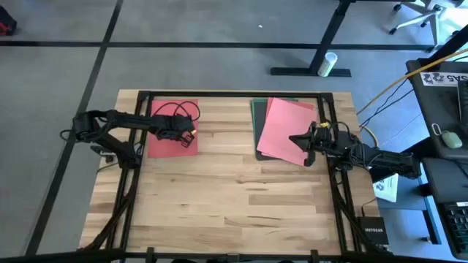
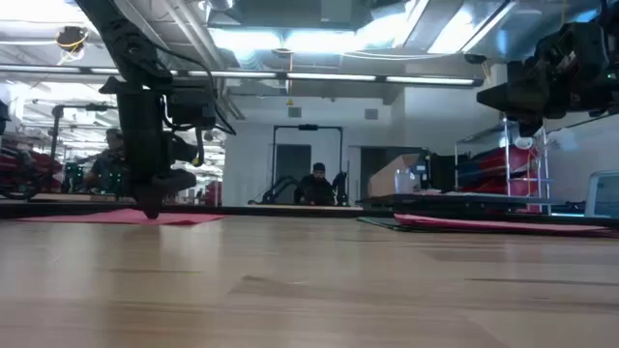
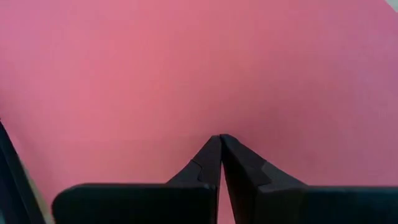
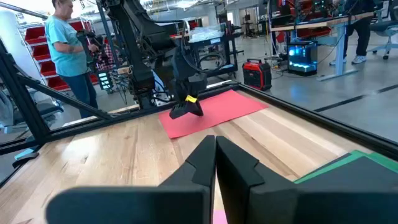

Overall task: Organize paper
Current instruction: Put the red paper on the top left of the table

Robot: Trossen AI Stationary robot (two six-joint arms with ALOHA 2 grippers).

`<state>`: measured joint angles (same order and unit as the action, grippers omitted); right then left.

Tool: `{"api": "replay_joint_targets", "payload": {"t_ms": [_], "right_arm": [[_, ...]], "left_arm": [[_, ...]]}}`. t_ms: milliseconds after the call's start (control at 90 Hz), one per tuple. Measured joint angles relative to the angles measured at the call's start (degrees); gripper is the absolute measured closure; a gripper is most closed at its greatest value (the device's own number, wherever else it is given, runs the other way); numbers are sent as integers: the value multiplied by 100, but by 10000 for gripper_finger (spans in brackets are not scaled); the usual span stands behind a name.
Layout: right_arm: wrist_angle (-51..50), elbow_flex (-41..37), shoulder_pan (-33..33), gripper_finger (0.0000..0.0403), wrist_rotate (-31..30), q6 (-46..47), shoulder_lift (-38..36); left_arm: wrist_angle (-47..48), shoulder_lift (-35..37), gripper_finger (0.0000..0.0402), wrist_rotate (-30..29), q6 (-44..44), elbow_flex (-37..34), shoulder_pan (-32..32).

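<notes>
Seemingly mid-placement: the left gripper (image 1: 191, 136), fingers pressed together, tips down on a thin red paper sheet (image 1: 167, 139) lying alone at the table's left; next, lift clear. The right gripper (image 1: 300, 138), also closed, hovers over the pink-topped paper stack (image 1: 281, 128)

A single flat red rectangular paper sheet (image 1: 172, 128) lay at the table's far left. Well apart, at the far right, a pink rectangular paper sheet (image 1: 285, 130) lay skewed atop a stack, overlapping a green sheet (image 1: 258, 109) and a dark grey sheet (image 1: 262, 154).
</notes>
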<state>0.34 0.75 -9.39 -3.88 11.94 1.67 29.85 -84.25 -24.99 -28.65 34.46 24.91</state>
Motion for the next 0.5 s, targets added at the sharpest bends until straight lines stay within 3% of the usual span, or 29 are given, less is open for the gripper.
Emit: {"api": "replay_joint_targets", "payload": {"t_ms": [500], "right_arm": [[0,0,-1,402,2,-1,2]], "left_arm": [[-55,-9,402,3,344,-4,11]]}}
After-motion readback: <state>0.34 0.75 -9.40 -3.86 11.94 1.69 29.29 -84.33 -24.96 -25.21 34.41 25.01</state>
